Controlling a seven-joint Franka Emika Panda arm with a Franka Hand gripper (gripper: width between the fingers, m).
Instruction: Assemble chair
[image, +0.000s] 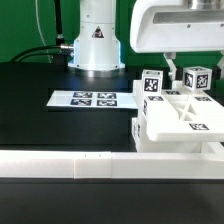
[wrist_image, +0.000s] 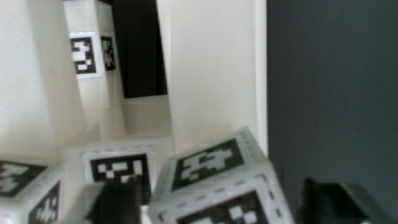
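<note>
Beside the marker board (image: 85, 99), on the exterior view's right, the chair (image: 175, 115) is seen on the black table (image: 40, 120); the gripper (image: 182, 73) is poised above it. From the wrist, tagged blocks (wrist_image: 214, 180) are seen close beneath; nothing is clasped yet.

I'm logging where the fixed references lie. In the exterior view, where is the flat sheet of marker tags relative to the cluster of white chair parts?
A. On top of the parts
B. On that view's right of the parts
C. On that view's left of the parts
C: the marker board lies flat on the black table, on the exterior view's left of the chair parts.
</note>
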